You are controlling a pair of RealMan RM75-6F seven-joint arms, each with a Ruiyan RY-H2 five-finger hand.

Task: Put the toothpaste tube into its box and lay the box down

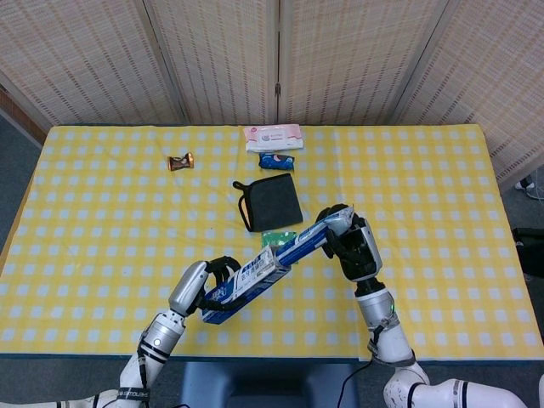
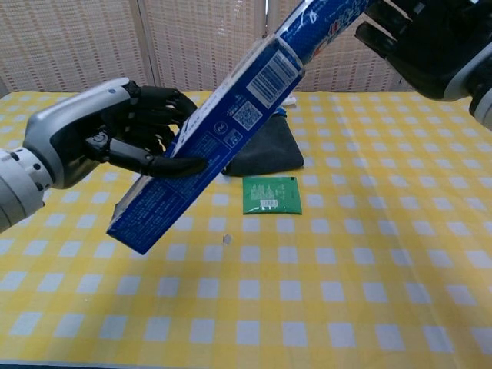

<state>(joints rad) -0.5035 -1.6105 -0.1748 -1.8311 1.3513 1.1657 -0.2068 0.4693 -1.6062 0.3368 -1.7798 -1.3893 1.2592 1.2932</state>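
Observation:
My left hand [image 1: 202,284] [image 2: 115,138] grips the long blue toothpaste box [image 1: 246,284] [image 2: 207,146], tilted in the air with its open end up and to the right. My right hand [image 1: 350,246] [image 2: 434,46] holds the blue and white toothpaste tube [image 1: 302,243] [image 2: 323,23] by its back end. The tube's cap end is inside the box's open mouth, so the cap is hidden. Tube and box lie along one slanted line above the yellow checked table [image 1: 110,221].
A green sachet [image 1: 276,239] [image 2: 270,194] lies under the tube, with a black pouch [image 1: 268,201] [image 2: 265,150] behind it. Further back lie a small blue packet [image 1: 277,160], a white and pink pack [image 1: 273,136] and a brown candy [image 1: 180,161].

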